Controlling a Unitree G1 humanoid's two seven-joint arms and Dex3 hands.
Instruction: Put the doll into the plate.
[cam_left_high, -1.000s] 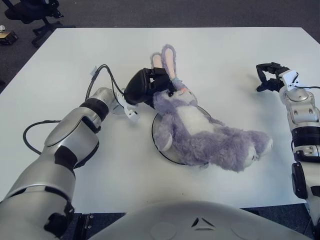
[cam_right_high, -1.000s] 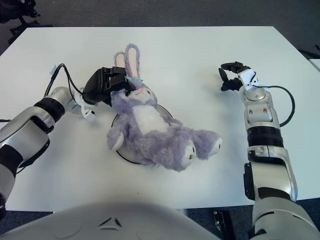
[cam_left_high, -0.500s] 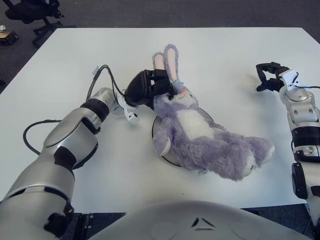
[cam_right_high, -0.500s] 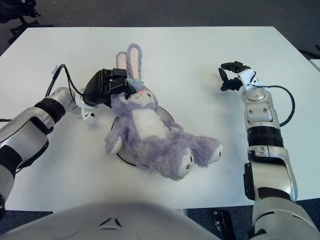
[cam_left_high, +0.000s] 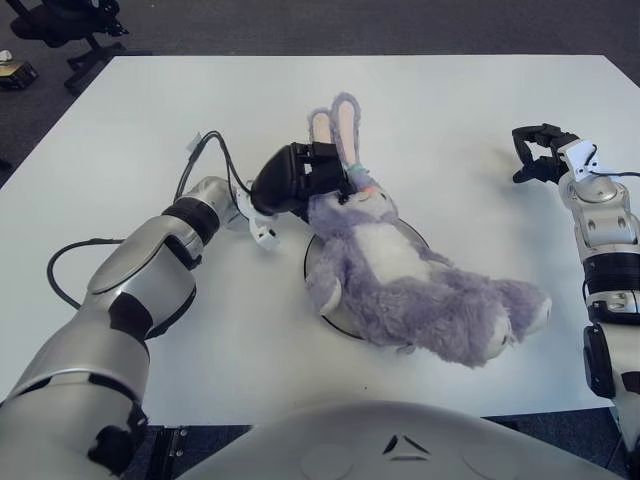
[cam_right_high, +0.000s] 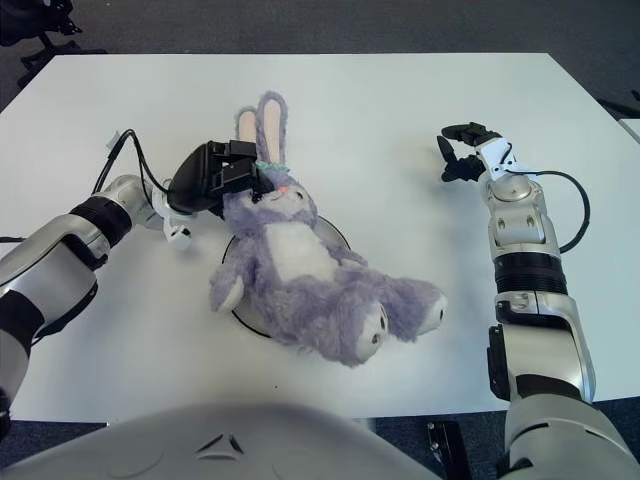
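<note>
Purple plush doll (cam_left_high: 400, 275) on its back across the plate (cam_left_high: 322, 308), ears far-left, feet near-right past the rim. Our left hand (cam_left_high: 300, 175) reaches in from the left, fingers pinching its head at the ear base. Our right hand (cam_left_high: 540, 152), fingers curled on nothing, sits far right. We note open white table (cam_left_high: 450, 110) all around.

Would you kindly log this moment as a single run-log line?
left robot hand: gripping doll's head | doll: lying on plate, legs hanging over the rim | right robot hand: idle above table, far right
</note>
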